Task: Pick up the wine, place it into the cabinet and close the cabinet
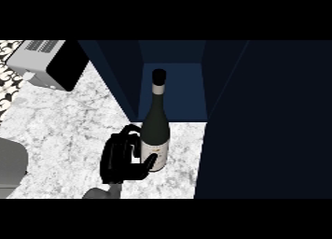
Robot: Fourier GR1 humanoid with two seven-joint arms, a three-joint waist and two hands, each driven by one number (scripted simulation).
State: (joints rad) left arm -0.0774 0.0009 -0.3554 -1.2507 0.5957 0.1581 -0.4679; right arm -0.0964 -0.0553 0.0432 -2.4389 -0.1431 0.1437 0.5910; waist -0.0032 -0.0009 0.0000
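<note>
Before the cabinet (177, 88), right hand (119, 161) grips the wine (156, 127).

The white, grey-veined marble counter (65, 121) carries 1 grey-and-black appliance (50, 63) at its far left corner. 1 dark wine bottle (155, 126) stands on it, just in front of the open dark-blue cabinet (265, 116) on its right side.

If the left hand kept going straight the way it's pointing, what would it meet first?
The wine bottle; the left hand curls round it. Beyond, likely the open cabinet.
</note>
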